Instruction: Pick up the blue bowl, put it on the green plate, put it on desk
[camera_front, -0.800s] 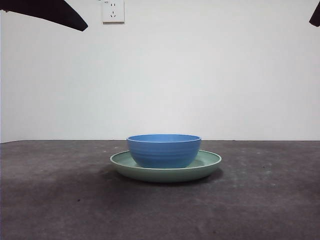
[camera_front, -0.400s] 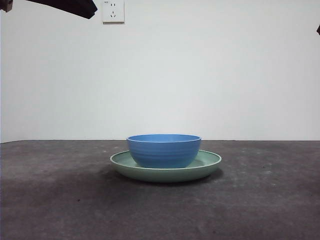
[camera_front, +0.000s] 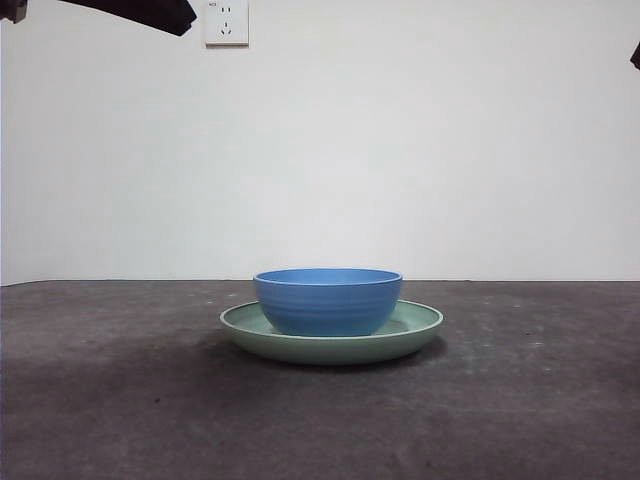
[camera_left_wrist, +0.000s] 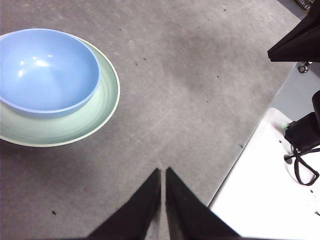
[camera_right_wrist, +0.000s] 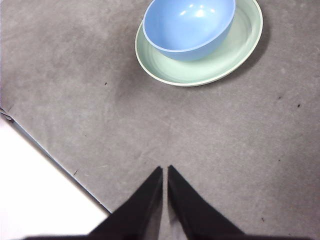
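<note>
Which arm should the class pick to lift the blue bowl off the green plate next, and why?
Hard to call; probably left. Both tools, left and right, are shut, empty and well off the blue bowl, which sits in the green plate. The bowl looks nearer and larger in the left wrist view.

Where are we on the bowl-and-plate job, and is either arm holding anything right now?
The blue bowl already sits in the green plate, which rests on the desk. Nothing is in hand: the left gripper and right gripper are both shut, empty, high and away from the dishes. Left: setting the bowl back on the desk, if that step remains.
</note>
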